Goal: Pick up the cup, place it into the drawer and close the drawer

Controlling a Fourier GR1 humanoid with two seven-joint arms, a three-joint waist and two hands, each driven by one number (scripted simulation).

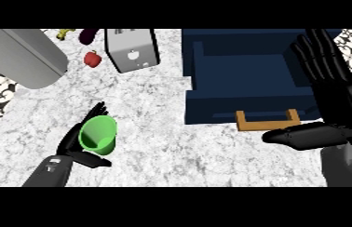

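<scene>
At lower left of the frame, the left hand [77, 144] is open beside a green cup [98, 134], fingers on the cup's far side and thumb below it; the cup's open mouth faces up toward the viewer. Cup and hand sit over the marbled white counter [172, 161], well apart from the drawer.

Upper right: a dark blue drawer [240, 77] stands pulled open, its interior visible and holding nothing. A tan handle [267, 120] projects from its front panel toward the lower edge.

Right edge: the right hand [321, 82] is held flat, fingers straight and spread, pointing toward the top of the frame, its thumb extended leftward just beside the handle. It holds nothing and overlaps the drawer's right side.

Upper left: a grey cylindrical object [31, 56], a silver toaster [132, 48], a red pepper [93, 58], a dark purple item [88, 35] and a yellow item [64, 33], the last two too small to identify.
</scene>
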